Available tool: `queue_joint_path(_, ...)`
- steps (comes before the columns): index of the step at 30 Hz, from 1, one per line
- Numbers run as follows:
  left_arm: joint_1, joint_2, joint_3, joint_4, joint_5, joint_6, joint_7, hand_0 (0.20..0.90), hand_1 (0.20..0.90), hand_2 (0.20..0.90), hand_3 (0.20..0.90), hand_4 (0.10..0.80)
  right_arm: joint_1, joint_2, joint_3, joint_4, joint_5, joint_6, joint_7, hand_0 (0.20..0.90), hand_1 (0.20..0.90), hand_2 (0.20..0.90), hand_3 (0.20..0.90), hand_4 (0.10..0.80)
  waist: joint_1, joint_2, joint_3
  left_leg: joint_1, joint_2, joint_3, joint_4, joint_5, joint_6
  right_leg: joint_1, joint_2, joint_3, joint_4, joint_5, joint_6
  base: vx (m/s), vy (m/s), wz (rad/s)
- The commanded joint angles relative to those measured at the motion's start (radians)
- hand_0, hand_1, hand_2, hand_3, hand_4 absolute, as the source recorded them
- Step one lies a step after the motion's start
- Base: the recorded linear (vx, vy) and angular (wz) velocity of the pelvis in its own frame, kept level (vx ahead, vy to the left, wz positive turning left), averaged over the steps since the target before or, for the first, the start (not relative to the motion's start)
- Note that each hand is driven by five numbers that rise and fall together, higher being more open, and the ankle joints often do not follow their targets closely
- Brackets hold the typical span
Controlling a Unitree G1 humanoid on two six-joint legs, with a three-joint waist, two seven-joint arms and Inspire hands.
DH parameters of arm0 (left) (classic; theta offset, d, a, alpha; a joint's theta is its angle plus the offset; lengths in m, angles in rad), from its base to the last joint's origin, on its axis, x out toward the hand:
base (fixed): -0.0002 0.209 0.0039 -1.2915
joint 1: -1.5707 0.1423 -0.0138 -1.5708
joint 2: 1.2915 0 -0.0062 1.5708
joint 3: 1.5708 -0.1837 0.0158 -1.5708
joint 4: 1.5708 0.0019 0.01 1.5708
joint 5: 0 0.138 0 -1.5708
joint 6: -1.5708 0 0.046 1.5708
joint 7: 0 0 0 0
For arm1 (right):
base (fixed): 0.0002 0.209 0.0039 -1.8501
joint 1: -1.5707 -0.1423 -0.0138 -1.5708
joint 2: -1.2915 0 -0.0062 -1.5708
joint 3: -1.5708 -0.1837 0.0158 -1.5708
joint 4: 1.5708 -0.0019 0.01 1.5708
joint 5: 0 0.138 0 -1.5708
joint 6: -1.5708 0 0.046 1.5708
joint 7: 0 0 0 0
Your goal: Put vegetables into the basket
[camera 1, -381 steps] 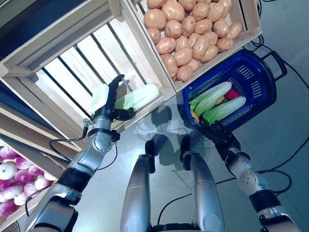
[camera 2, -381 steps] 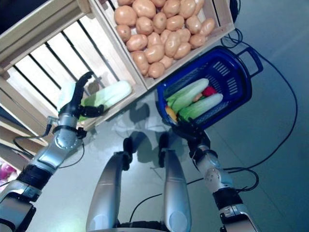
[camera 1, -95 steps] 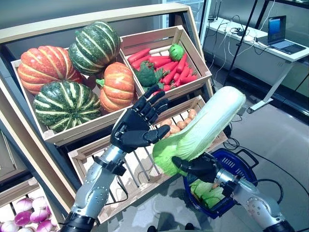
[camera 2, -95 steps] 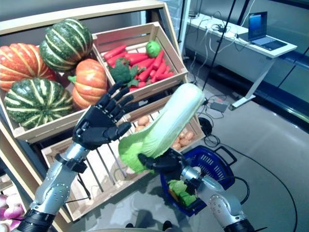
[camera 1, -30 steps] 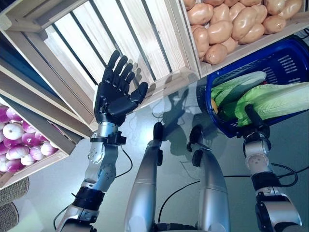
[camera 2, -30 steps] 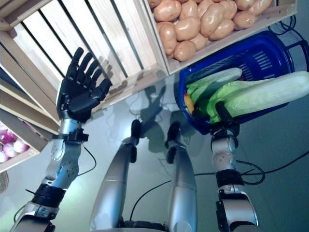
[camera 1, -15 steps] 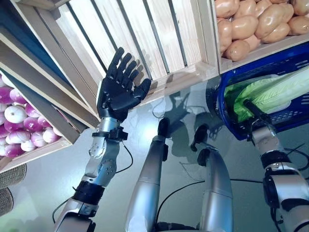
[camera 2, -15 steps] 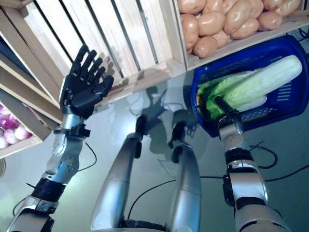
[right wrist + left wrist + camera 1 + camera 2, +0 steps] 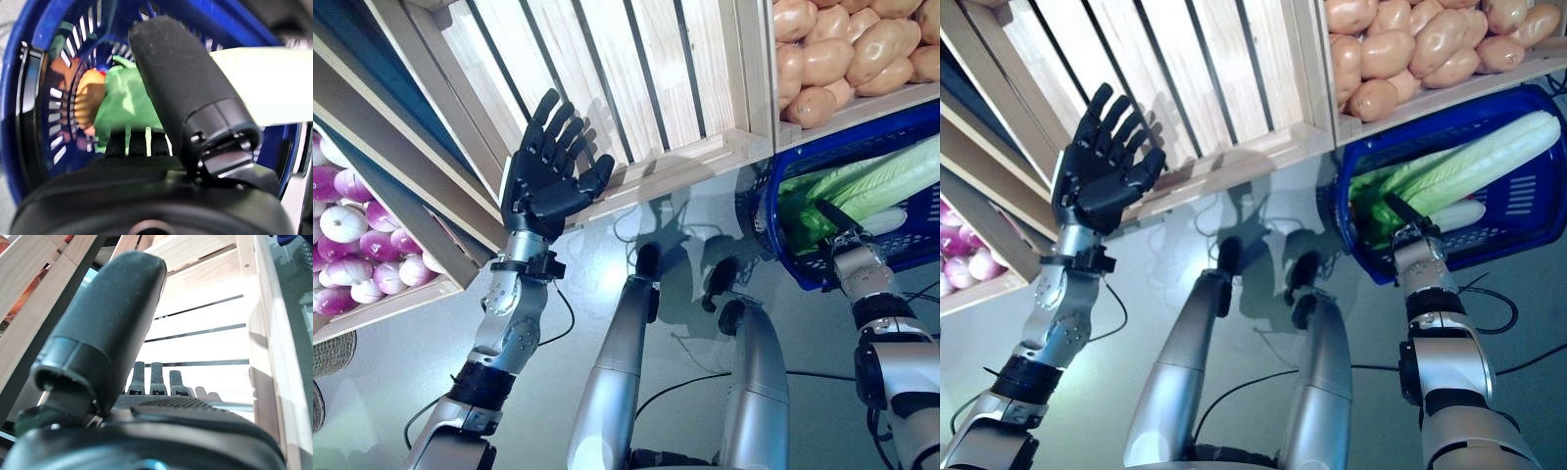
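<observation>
Biggest thing here is the empty slatted wooden crate (image 9: 636,88) filling the top middle, its front lip running right along the grey floor (image 9: 1234,245). Just to the right, sharing a wall with it, is the crate of potatoes (image 9: 1410,49). Off to the left, a lower shelf holds purple-and-white onions (image 9: 352,245), tucked under a slanted wooden beam.

The blue basket (image 9: 1513,211) sits on the floor directly below the potato crate's front edge, basically butted up against it, so there's not much room on that side. The floor in front of the empty crate is the open part, with space between the left arm and the basket.

In the basket: a long napa cabbage (image 9: 1489,152) lying diagonally, pale end poking up toward the basket's far rim, leafy green end down at the near side. There's another pale green one under it and something orange (image 9: 90,105) at the bottom, seen through the side slots in the right wrist view.

Left hand (image 9: 548,176) is raised up in front of the empty crate's lip, palm facing the camera, fingers spread wide and straight, holding nothing.

Right hand (image 9: 1408,233) is reaching in over the basket's near rim, right at the cabbage's leafy end. Thumb sticks out straight; the fingers are mostly curled against the leaves, not clamped on anything.
</observation>
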Motion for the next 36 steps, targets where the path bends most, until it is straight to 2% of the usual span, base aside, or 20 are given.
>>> queue_joint_path(1,-0.026,-0.016,0.039,-0.117,0.016,-0.07,-0.011,0.9,0.9,0.9,0.9,0.8,0.001,-0.128,-0.049,0.022,0.079,-0.057,-0.073,0.9,0.9,0.9,0.9,0.8,-0.009,0.069,-0.004,0.046,-0.048,0.023,-0.053,-0.042,-0.001,0.057,0.025,-0.005,0.018,0.035,0.023,0.004,0.011,-0.11)
queue_joint_path(2,-0.022,-0.014,0.039,-0.118,0.015,-0.072,-0.011,0.9,0.9,0.9,0.9,0.8,0.001,-0.13,-0.063,0.023,0.13,-0.064,-0.088,0.9,0.9,0.9,0.9,0.8,-0.011,0.071,-0.004,0.039,-0.045,0.03,-0.065,-0.02,0.004,0.052,0.026,-0.014,0.001,0.054,0.014,0.0,0.013,-0.08)
queue_joint_path(4,-0.016,-0.015,0.038,-0.117,0.02,-0.075,-0.012,0.9,0.9,0.9,0.9,0.8,0.006,-0.125,-0.07,0.024,0.154,-0.075,-0.1,0.9,0.9,0.9,0.9,0.8,-0.011,0.071,-0.004,0.065,-0.047,0.026,-0.067,-0.044,0.001,0.073,0.032,-0.004,0.001,0.035,0.022,0.001,0.014,-0.06)
queue_joint_path(5,-0.015,-0.013,0.036,-0.111,0.018,-0.08,-0.013,0.9,0.9,0.9,0.9,0.8,0.007,-0.118,-0.084,0.021,0.181,-0.073,-0.111,0.9,0.9,0.9,0.9,0.8,-0.014,0.073,-0.004,0.06,-0.043,0.033,-0.08,-0.021,0.004,0.069,0.031,-0.012,-0.015,0.056,0.016,0.009,0.01,-0.05)
queue_joint_path(10,-0.017,0.006,0.03,-0.112,0.049,-0.063,-0.011,0.9,0.9,0.9,0.9,0.8,0.012,-0.107,-0.09,0.017,0.211,-0.066,-0.115,0.9,0.9,0.9,0.9,0.8,-0.02,0.071,-0.004,0.108,-0.038,0.038,-0.108,-0.025,0.006,0.109,0.041,-0.01,-0.051,0.058,0.016,-0.002,-0.001,-0.05)
queue_joint_path(14,-0.011,0.023,0.022,-0.116,0.036,-0.064,-0.032,0.9,0.9,0.9,0.9,0.8,0.03,-0.089,-0.09,0.015,0.22,-0.085,-0.081,0.9,0.9,0.9,0.9,0.8,-0.024,0.072,-0.004,0.198,-0.035,0.047,-0.167,-0.021,0.004,0.188,0.042,-0.01,-0.11,0.063,0.021,0.017,0.014,-0.05)
queue_joint_path(19,-0.024,0.036,0.015,-0.108,0.0,-0.024,-0.073,0.9,0.9,0.9,0.9,0.8,0.029,-0.048,-0.083,0.003,0.183,-0.136,-0.065,0.9,0.9,0.9,0.9,0.8,-0.025,0.062,-0.004,0.332,-0.035,0.049,-0.272,0.002,0.0,0.319,0.03,-0.016,-0.217,0.08,0.033,0.016,0.018,-0.05)
queue_joint_path(24,-0.023,0.032,0.0,-0.102,0.01,0.021,-0.052,0.9,0.9,0.9,0.9,0.8,0.075,0.021,-0.053,-0.067,0.04,-0.214,-0.049,0.9,0.9,0.9,0.9,0.8,-0.026,0.046,-0.004,0.536,-0.047,0.04,-0.42,0.042,-0.005,0.526,0.02,-0.029,-0.377,0.103,0.047,0.031,0.047,-0.06)
queue_joint_path(28,0.022,0.003,-0.011,-0.101,0.018,0.057,-0.046,0.9,0.9,0.9,0.9,0.8,0.182,0.096,0.009,-0.22,-0.073,-0.264,-0.081,0.9,0.9,0.9,0.9,0.8,-0.034,0.031,-0.067,0.653,-0.047,0.033,-0.529,0.077,-0.009,0.655,0.007,-0.041,-0.498,0.13,0.049,0.091,0.055,-0.07)
queue_joint_path(32,0.075,-0.009,-0.015,-0.093,0.085,0.093,-0.044,0.9,0.9,0.9,0.9,0.8,0.313,0.152,0.076,-0.373,-0.177,-0.265,-0.091,0.9,0.9,0.9,0.9,0.8,-0.053,0.018,-0.129,0.746,-0.026,0.032,-0.617,0.104,-0.021,0.771,0.016,-0.047,-0.597,0.147,0.045,0.131,0.036,-0.01)
queue_joint_path(36,0.166,-0.043,-0.008,-0.077,0.127,0.142,-0.096,0.9,0.9,0.9,0.9,0.8,0.504,0.19,0.128,-0.583,-0.384,-0.258,-0.04,0.9,0.9,0.9,0.9,0.8,-0.072,0.003,-0.203,0.862,0.005,0.031,-0.737,0.134,-0.037,0.902,0.027,-0.05,-0.713,0.167,0.05,0.197,0.014,-0.06)
